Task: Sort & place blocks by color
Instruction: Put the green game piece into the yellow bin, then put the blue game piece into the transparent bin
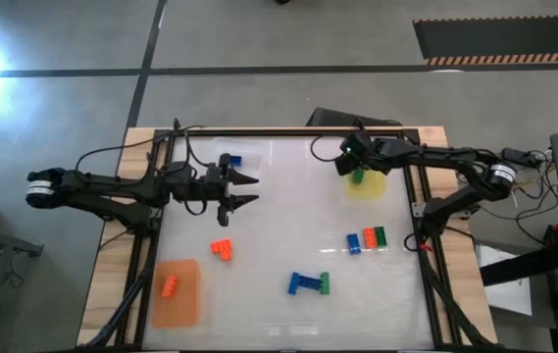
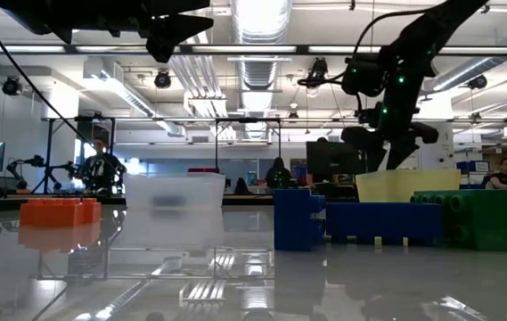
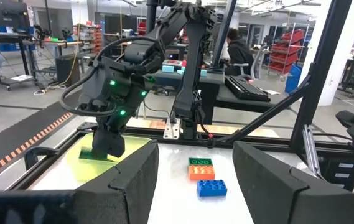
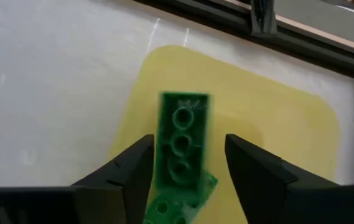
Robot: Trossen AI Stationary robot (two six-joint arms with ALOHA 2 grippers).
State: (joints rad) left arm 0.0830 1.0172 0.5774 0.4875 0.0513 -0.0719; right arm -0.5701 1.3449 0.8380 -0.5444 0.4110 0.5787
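Fingers of the right gripper [image 4: 186,165] stand apart on either side of a green block [image 4: 181,140] over the yellow bin [image 4: 270,130], with a gap showing on both flanks, so the brick looks just let go or about to be; I cannot tell whether it rests flat in the bin. By my reading the step in hand is dropping green on yellow. Next the arm would need to lift clear without nudging the brick. Over at the table's other side, the left gripper [image 1: 242,191] hovers with jaws open and empty, near a blue block [image 1: 235,160]. Other bricks wait: an orange block [image 1: 224,249] mid-table, one [image 1: 172,285] in the orange bin [image 1: 185,309], and mixed clusters [image 1: 367,238] [image 1: 309,283]
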